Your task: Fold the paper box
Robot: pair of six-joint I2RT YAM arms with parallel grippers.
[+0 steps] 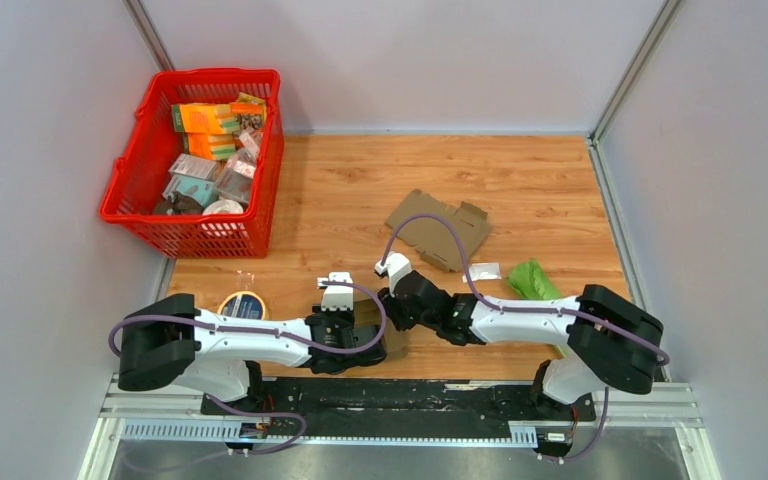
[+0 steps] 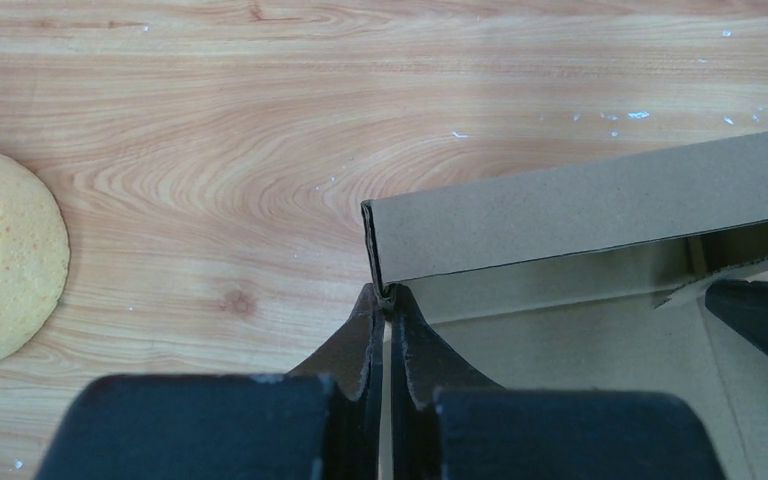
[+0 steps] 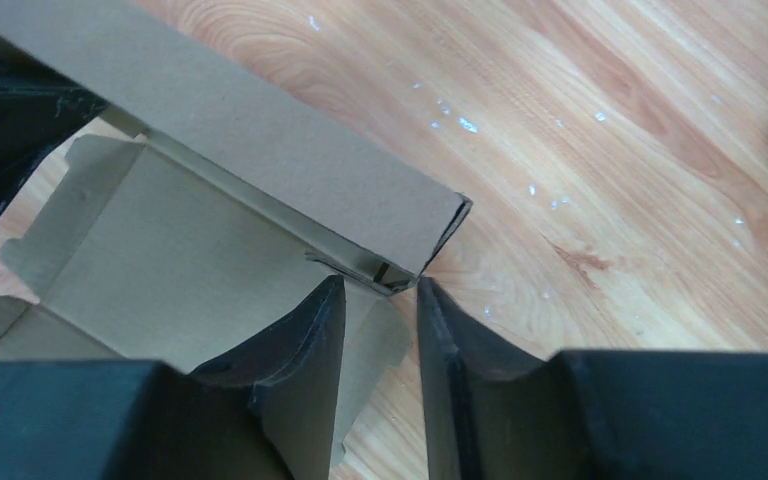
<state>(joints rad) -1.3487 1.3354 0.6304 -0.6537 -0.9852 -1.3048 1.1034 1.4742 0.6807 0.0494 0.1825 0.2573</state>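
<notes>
Mid-fold on the paper box (image 2: 580, 205): my left hand (image 2: 385, 300) pinches the raised wall's end, right hand (image 3: 381, 284) spread; next I'd close it there.

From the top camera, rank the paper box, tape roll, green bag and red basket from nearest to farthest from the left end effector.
1. The paper box: pinched by the left end effector itself.
2. The tape roll: on the table to its left.
3. The green bag: across on the right side.
4. The red basket: far-left corner.
</notes>
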